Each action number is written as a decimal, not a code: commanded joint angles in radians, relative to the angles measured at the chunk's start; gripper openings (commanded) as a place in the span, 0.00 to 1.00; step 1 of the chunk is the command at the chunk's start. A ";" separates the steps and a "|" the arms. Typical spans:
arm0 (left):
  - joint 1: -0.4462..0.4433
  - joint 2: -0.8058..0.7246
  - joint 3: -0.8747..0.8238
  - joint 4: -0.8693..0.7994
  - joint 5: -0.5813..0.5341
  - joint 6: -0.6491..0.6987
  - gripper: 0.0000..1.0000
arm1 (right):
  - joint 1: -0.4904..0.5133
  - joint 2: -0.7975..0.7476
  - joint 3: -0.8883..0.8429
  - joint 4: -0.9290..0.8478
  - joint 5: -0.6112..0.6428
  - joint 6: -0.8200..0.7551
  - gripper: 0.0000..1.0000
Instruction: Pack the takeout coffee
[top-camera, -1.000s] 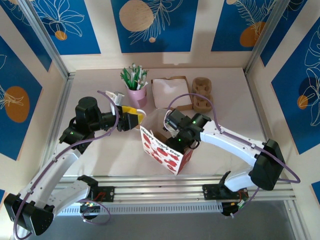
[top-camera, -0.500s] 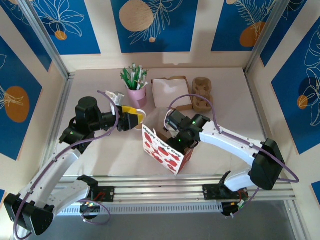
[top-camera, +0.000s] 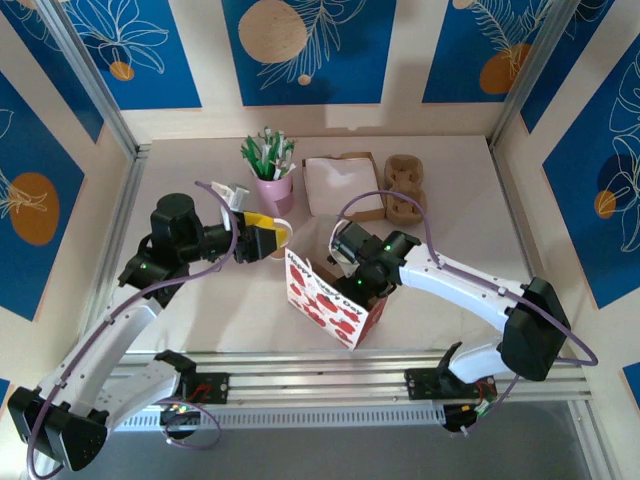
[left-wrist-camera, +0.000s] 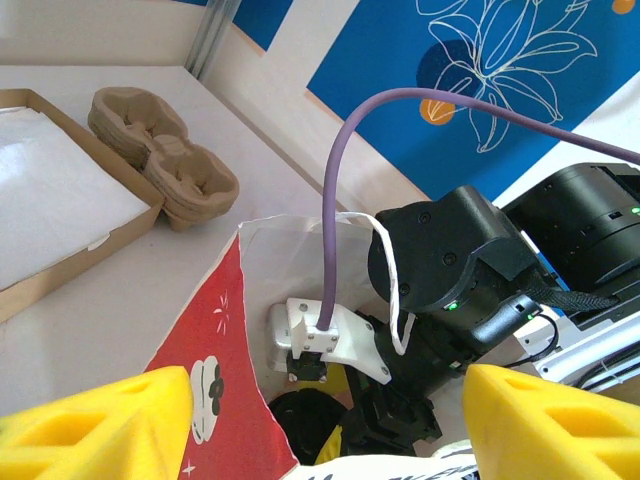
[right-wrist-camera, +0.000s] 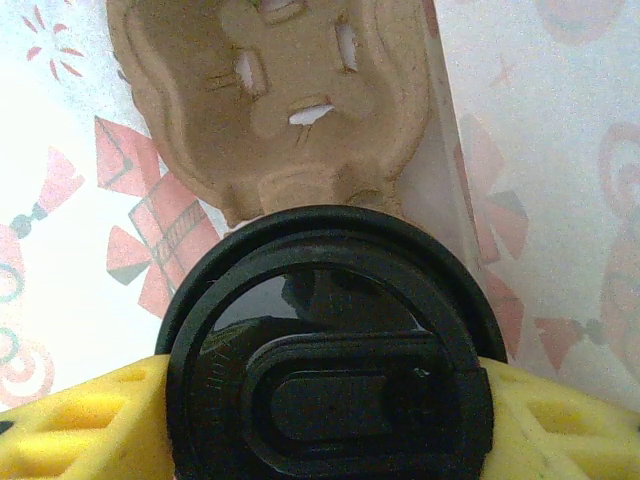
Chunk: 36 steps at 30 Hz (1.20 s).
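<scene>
Done: the takeout coffee (right-wrist-camera: 330, 300), capped with its black lid (right-wrist-camera: 250, 290), is already down inside the gift bag (top-camera: 335, 300), lower centre of the overhead frame. I'd put packing approx. two-thirds through.
Right pincer (right-wrist-camera: 320, 425): closed on the lid's rim, one yellow finger each side. The cup body below the lid is hidden from me.
Coffee position: just above a pulp carrier (right-wrist-camera: 270, 100) lying on the bag floor, upper half of the right wrist frame. Touching or apart, I can't tell.
To do: seat the cup in a carrier well, let go, then bring the arm out of the bag. That's my read, not something seen.
Left pincer (top-camera: 266, 240): spread wide w/ nothing gripped, at the bag's mouth, left of centre in the overhead frame. The bag's red flap lies between its fingers, no clamp that I can see.
Coffees: 1, w/ 1 lid.
Bags: 1.
Carriers: 1 in the bag, plus 1 carrier stack (top-camera: 405, 190) on the bench (top-camera: 220, 300), upper right. Its layers are too fine to count.
Pink cup of sticks (top-camera: 273, 185): 1, upper left of centre.
Flat box of white paper (top-camera: 340, 185): 1, upper centre.
</scene>
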 joint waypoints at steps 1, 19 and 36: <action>0.011 -0.007 -0.001 0.017 0.030 0.010 0.71 | -0.002 0.027 -0.045 -0.002 -0.032 0.000 0.42; 0.011 -0.013 -0.001 0.016 0.034 0.012 0.71 | 0.032 0.167 0.036 -0.140 0.034 0.040 0.43; 0.009 -0.023 0.001 0.003 0.033 0.023 0.71 | 0.058 0.224 -0.021 -0.076 0.032 0.067 0.43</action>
